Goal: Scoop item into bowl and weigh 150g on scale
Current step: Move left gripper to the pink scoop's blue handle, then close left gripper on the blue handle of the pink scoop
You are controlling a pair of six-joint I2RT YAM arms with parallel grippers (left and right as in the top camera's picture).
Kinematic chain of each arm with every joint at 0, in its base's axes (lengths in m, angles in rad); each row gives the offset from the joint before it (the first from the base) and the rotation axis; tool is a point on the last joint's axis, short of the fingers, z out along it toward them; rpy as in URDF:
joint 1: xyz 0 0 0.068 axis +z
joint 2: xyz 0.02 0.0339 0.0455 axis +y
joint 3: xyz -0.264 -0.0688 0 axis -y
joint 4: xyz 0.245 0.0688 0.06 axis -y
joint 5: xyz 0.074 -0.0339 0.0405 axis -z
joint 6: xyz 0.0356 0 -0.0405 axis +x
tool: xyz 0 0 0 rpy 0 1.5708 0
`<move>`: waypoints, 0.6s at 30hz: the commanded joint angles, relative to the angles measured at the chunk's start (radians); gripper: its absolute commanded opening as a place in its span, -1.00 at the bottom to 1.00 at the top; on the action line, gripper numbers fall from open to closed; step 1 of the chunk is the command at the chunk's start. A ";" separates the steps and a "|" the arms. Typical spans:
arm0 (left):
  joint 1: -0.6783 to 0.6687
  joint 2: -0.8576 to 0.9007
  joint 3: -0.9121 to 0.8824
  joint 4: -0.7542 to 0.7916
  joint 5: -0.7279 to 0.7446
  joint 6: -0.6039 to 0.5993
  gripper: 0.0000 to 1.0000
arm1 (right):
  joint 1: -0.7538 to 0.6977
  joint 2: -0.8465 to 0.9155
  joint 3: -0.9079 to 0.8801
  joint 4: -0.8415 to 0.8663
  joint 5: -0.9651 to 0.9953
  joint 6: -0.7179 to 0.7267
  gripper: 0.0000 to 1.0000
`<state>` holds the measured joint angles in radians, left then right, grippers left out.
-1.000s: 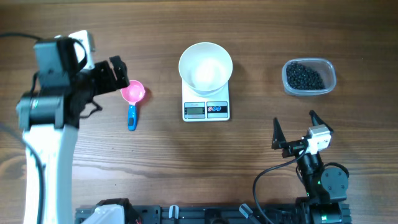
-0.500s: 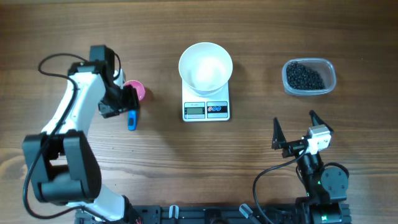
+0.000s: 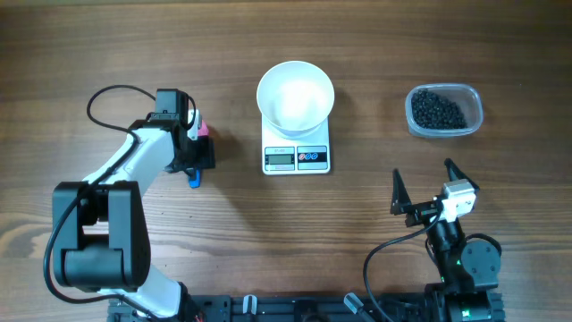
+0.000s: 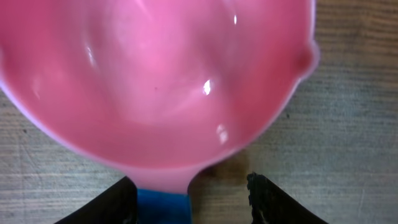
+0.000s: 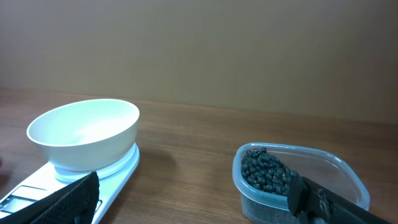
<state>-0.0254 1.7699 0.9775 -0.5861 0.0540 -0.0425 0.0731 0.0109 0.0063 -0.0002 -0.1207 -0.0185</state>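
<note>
Left gripper [image 4: 189,190] straddles the pink scoop [image 4: 155,81]; whether it grips, I cannot tell. Right gripper [image 3: 423,172] stands spread wide.

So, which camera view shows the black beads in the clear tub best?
The right wrist view: the black beads are close, and single beads can be told apart inside the clear tub. The overhead view shows them as a small dark heap. The left wrist view shows none, only the pink scoop.

The scoop [image 4: 155,81] lies beneath the left gripper [image 3: 197,154], its handle between the fingers. To that gripper's right stands the scale [image 3: 297,157], bearing the bowl [image 3: 296,97]. The tub [image 3: 474,98], holding beads [image 3: 438,109], lies ahead of the right gripper [image 3: 423,170].
</note>
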 commanded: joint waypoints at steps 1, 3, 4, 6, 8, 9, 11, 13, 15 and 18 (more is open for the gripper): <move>-0.002 0.003 -0.016 0.024 -0.041 -0.026 0.13 | -0.003 -0.007 0.000 0.005 0.021 0.019 0.99; -0.002 0.003 -0.016 0.043 -0.048 -0.026 0.10 | -0.003 -0.007 0.000 0.005 0.021 0.019 1.00; -0.003 0.003 -0.016 0.057 -0.048 -0.029 0.07 | -0.003 -0.007 0.000 0.005 0.021 0.019 0.99; -0.003 0.003 -0.016 0.069 -0.048 -0.067 0.02 | -0.003 -0.007 0.000 0.005 0.021 0.019 1.00; -0.003 0.003 -0.016 0.072 -0.048 -0.078 -0.06 | -0.003 -0.007 0.000 0.005 0.021 0.019 0.99; -0.003 0.003 -0.017 0.072 -0.048 -0.078 -0.11 | -0.003 -0.007 0.000 0.005 0.021 0.019 0.99; -0.003 0.003 -0.017 0.071 -0.048 -0.078 -0.28 | -0.003 -0.007 0.000 0.005 0.021 0.019 1.00; -0.003 0.003 -0.033 0.080 -0.048 -0.078 -0.35 | -0.003 -0.007 0.000 0.005 0.021 0.019 0.99; -0.003 0.003 -0.064 0.119 -0.048 -0.078 -0.35 | -0.003 -0.007 0.000 0.005 0.021 0.019 0.99; -0.003 0.003 -0.083 0.150 -0.069 -0.079 -0.34 | -0.003 -0.007 0.000 0.005 0.021 0.019 1.00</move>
<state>-0.0254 1.7611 0.9329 -0.4480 0.0124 -0.1139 0.0731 0.0109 0.0063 -0.0002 -0.1211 -0.0185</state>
